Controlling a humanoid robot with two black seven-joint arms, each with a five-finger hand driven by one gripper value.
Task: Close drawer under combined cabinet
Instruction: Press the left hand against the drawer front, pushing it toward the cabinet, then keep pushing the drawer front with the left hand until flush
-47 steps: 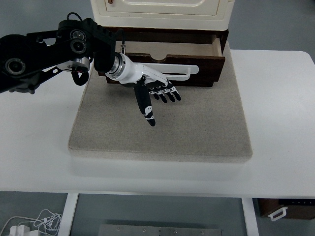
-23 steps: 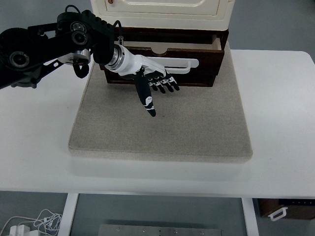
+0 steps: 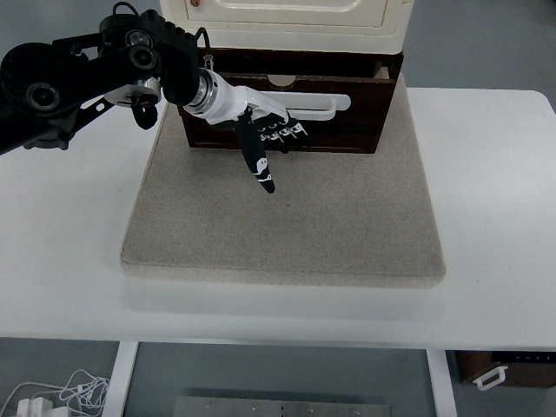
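Note:
A dark brown wooden drawer with a white handle sits under a cream cabinet. It stands only slightly out, with a thin strip of its inside showing. My left hand comes in from the left on a black arm. Its flat palm and fingers press against the drawer front below the handle. The thumb points down toward the mat. The hand holds nothing. The right arm is out of view.
The cabinet stands on a grey-beige mat on a white table. A brown box with a white handle shows below the table at the lower right. Cables lie on the floor at the lower left.
My left hand has moved toward the cabinet with its palm on the drawer front. The drawer has slid in and now shows much less of its inside.

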